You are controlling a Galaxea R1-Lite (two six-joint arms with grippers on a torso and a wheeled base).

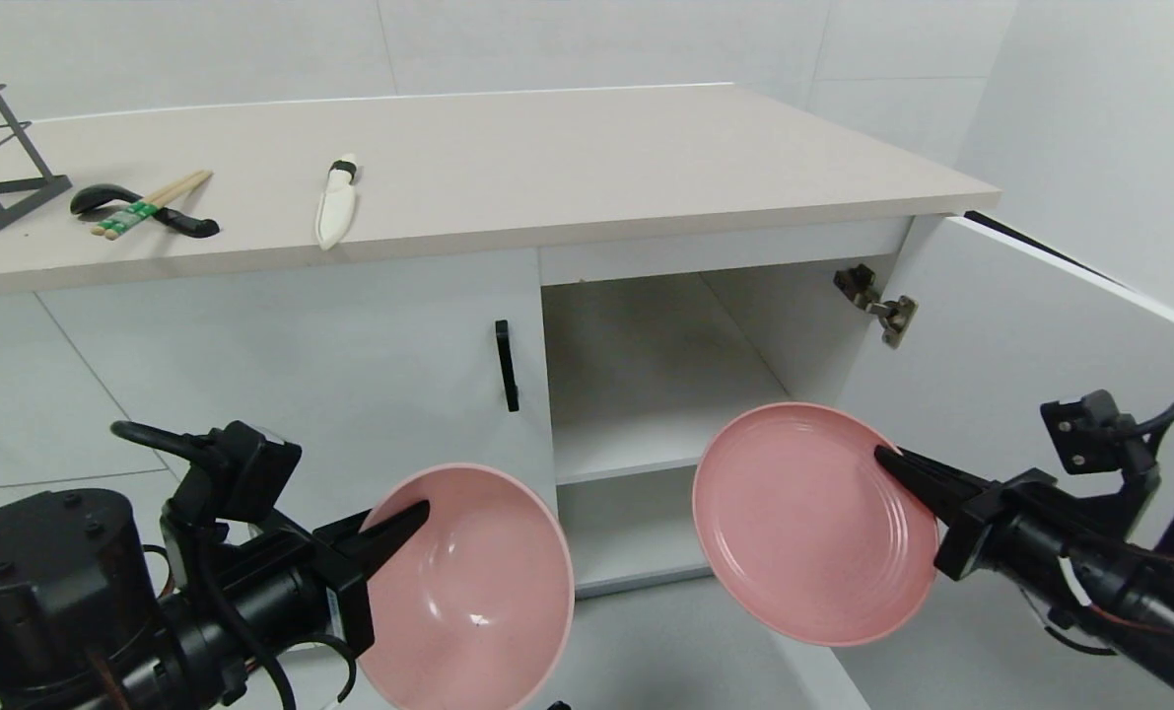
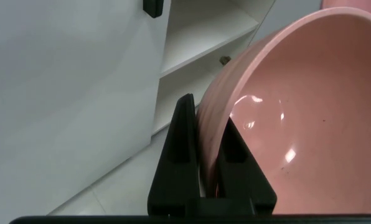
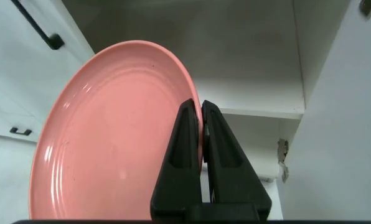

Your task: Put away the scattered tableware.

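Beige desk point(image 1: 567, 148) tops a white cabinet point(image 1: 301, 355) below white wall tiles. The cabinet's open door point(image 1: 1040, 355) stands just beside the right pincer point(image 1: 884, 456), and the shelf point(image 1: 636, 444) lies ahead of both pincers. The right pincer grips the rim of the pink plate point(image 1: 803, 523), which stands on edge, its face turned toward the left pincer point(image 1: 419, 510). That one grips the rim of the pink bowl point(image 1: 468, 602), tipped sideways with its hollow toward the plate.
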